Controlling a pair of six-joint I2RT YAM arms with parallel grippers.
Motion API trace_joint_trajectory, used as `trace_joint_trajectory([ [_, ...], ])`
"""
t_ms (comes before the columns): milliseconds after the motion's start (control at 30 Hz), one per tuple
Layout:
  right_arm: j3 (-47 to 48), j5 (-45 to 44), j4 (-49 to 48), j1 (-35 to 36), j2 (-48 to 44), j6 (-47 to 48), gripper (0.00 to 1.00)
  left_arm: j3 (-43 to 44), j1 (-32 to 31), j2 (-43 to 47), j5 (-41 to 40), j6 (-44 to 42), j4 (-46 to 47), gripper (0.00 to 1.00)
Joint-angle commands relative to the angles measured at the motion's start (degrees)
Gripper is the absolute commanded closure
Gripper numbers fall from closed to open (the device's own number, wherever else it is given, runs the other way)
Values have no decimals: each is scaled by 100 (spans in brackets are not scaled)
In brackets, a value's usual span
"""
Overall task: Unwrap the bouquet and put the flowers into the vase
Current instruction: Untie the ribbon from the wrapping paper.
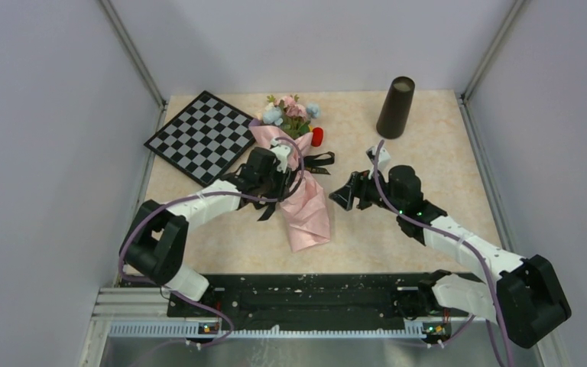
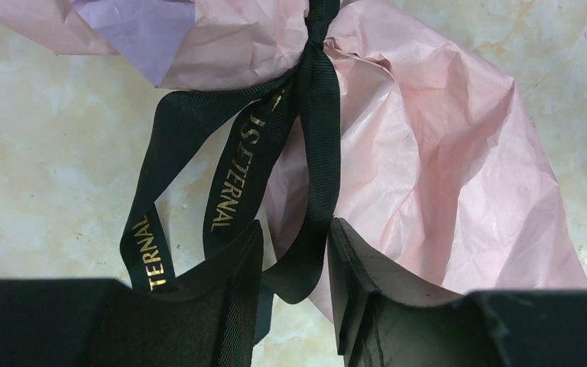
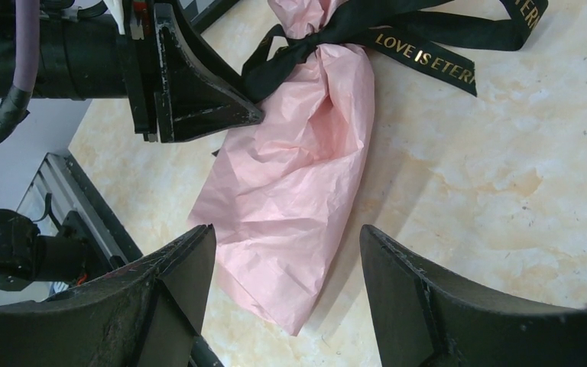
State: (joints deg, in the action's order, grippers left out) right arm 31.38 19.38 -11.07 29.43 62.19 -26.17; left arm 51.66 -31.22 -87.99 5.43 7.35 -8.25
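The bouquet (image 1: 306, 206) lies on the table, pink paper cone pointing toward the arms, tied with a black gold-lettered ribbon (image 2: 317, 115). Its flowers (image 1: 290, 113), pink, white and blue, stick out at the far end. My left gripper (image 2: 294, 229) sits at the bow from the left, jaws narrowed but still apart, with a folded ribbon tail hanging between the fingers. My right gripper (image 3: 287, 233) hovers open just right of the cone (image 3: 290, 191), nothing between its fingers. The dark tapered vase (image 1: 395, 107) stands upright at the back right.
A black-and-white checkered board (image 1: 202, 136) lies at the back left, next to the bouquet. A small red block (image 1: 317, 137) sits beside the flower heads. Grey walls close in both sides. Another ribbon tail (image 3: 428, 53) trails right of the bow.
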Motion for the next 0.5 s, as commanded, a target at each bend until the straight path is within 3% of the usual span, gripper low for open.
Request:
trace_joint_trajectory([
  [0, -1, 31, -190, -60, -183, -2, 29, 166, -28, 313, -71, 54, 34, 59],
  [467, -43, -14, -138, -59, -232, 28, 29, 290, -24, 467, -8, 72, -85, 82],
])
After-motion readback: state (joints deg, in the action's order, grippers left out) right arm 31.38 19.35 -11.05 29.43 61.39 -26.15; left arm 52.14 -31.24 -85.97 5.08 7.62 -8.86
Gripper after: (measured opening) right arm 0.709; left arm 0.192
